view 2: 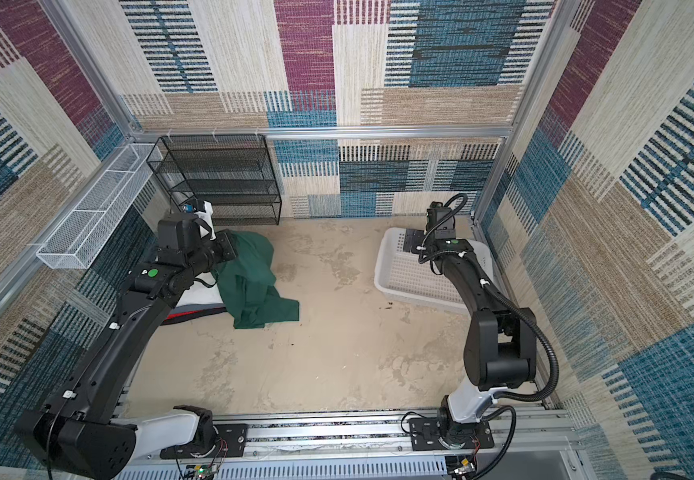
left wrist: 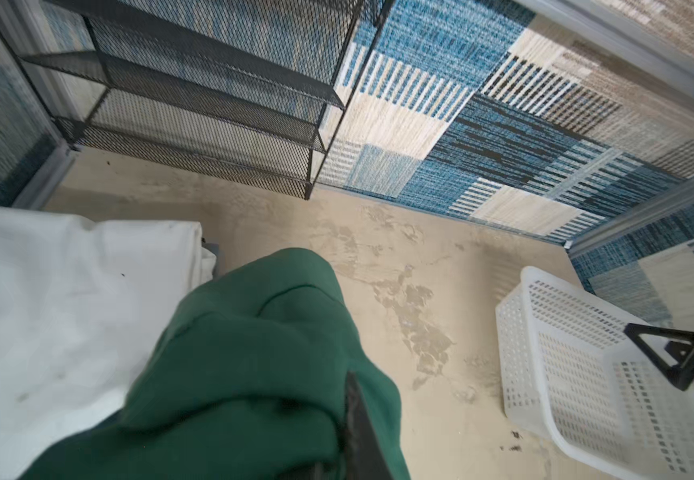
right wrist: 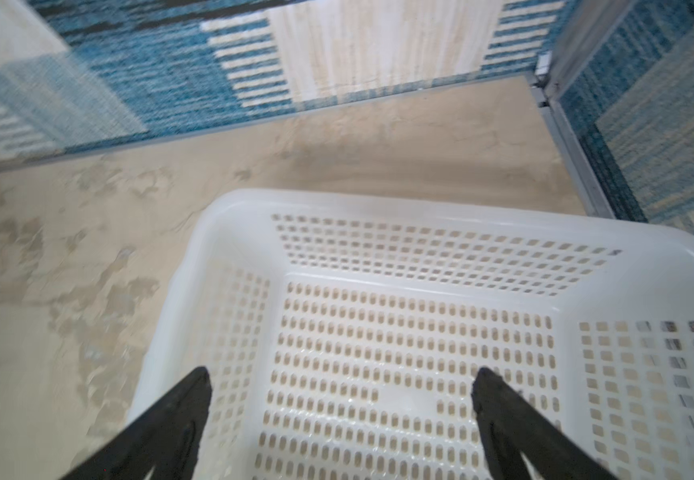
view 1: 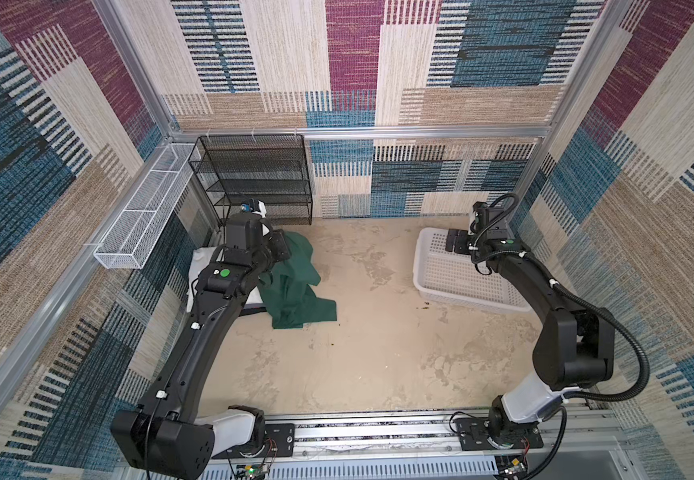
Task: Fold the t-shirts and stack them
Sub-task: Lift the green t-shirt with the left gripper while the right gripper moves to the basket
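Big beige table [view 1: 378, 353] w/ a black mesh rack [view 1: 253, 178] at the back left and a white basket [view 1: 421, 249] on the right side. The dark green t-shirt [view 1: 295, 286] is bunched up on the left: top end is lifted, partly over the folded white shirt [left wrist: 46, 311] that sits on a black/red shirt [view 2: 187, 313], and the bottom end lies on the table. Left gripper [view 1: 282, 250] is pinched tight on the green fabric, and the right gripper [right wrist: 341, 378] hangs over the basket w/ its 2 jaws spread wide.
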You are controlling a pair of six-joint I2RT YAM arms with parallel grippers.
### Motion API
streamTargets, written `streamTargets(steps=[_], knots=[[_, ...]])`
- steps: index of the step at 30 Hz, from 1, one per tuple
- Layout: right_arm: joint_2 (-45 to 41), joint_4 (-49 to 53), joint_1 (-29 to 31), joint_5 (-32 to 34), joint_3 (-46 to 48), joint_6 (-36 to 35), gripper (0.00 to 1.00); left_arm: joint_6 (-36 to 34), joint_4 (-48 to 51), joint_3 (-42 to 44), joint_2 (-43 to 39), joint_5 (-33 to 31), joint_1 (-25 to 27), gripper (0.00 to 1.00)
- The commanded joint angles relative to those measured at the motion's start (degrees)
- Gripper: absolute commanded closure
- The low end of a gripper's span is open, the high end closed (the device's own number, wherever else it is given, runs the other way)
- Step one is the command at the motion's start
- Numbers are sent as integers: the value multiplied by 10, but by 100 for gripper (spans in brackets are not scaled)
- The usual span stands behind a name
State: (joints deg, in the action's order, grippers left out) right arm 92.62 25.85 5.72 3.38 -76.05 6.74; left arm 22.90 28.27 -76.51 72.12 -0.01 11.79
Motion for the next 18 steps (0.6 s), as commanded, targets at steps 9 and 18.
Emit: streamTargets(steps=[9,18], knots=[[-117,255,107,114,29,-64,2,49,-123,58,-23,87,2,100],[-153,238,135,109,107,-78,1,68,-161,85,-16,126,10,100]])
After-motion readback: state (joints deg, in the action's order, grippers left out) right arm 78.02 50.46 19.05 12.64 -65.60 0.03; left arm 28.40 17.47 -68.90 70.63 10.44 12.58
